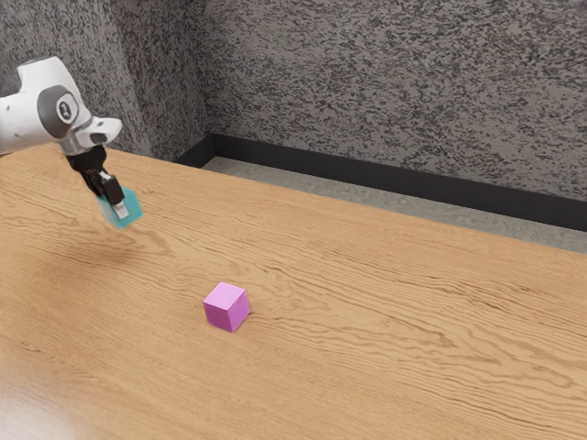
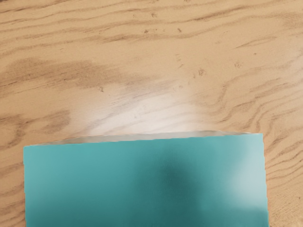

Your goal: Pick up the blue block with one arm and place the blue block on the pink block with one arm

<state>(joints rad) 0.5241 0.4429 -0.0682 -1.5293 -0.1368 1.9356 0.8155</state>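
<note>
My gripper (image 1: 119, 209) is shut on the blue block (image 1: 129, 210), a teal-blue cube held clear of the wooden table (image 1: 367, 302) at the exterior view's upper left. In the wrist view the same blue block (image 2: 147, 182) looms large just under my hand, with bare wood beyond it. The pink block (image 1: 227, 305) rests on the table near the middle, well to the exterior view's right of and nearer the camera than my gripper.
A speckled grey wall (image 1: 385, 82) with a dark baseboard (image 1: 394, 179) runs behind the table's far edge. Open wood stretches around the pink block and off toward the exterior view's right.
</note>
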